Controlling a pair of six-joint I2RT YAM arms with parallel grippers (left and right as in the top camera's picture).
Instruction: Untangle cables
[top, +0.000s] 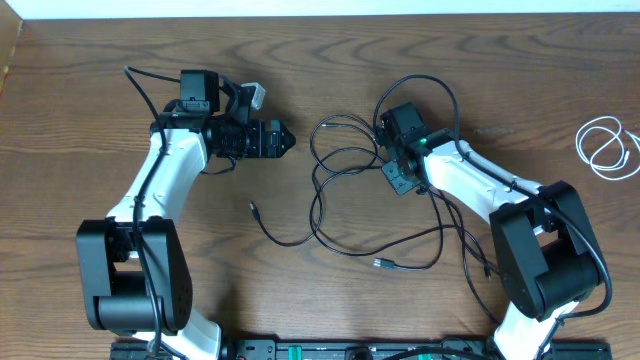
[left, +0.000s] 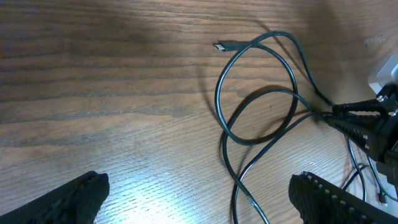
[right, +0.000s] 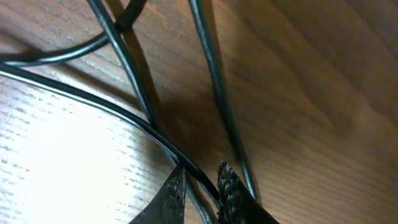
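The black cable (top: 290, 243) lies in loose, crossing loops across the middle of the table, with one plug end (top: 253, 209) at the left. My right gripper (top: 398, 178) is low on the right side of the tangle. In the right wrist view its fingertips (right: 202, 190) are shut on one strand of the black cable (right: 127, 62), with other strands close by. My left gripper (top: 290, 141) hovers left of the loops, and its fingers (left: 68, 199) are wide open with nothing between them. A loop and a plug (left: 221, 46) lie ahead of it. The white cable (top: 581, 142) is coiled by itself at the far right.
The wooden table's far edge (top: 320, 14) runs along the top. Both arm bases stand at the near edge, and the arms' own thicker black wires (top: 140, 85) trail beside them. A second plug end (top: 381, 263) lies near the front centre.
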